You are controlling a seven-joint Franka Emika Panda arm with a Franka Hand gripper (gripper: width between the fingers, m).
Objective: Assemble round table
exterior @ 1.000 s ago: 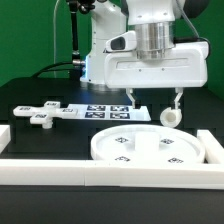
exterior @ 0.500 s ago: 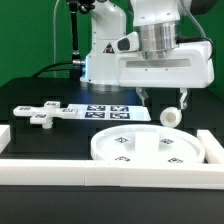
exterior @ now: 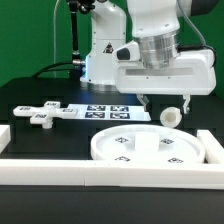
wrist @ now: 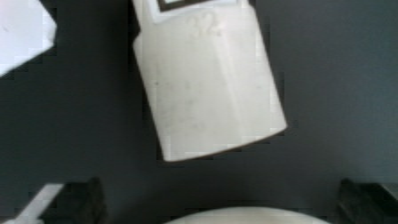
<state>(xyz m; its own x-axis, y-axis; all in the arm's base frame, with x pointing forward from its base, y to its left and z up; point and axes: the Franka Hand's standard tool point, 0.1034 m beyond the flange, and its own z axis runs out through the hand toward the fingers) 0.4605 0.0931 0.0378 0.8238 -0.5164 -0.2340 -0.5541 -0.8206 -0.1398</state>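
The gripper (exterior: 167, 101) has slid toward the exterior view's right and dropped a little (most of the shift came in the first half second). One finger hung over the cylinder leg (exterior: 170, 116) before. Now the spread fingers stand either side of it, just above.
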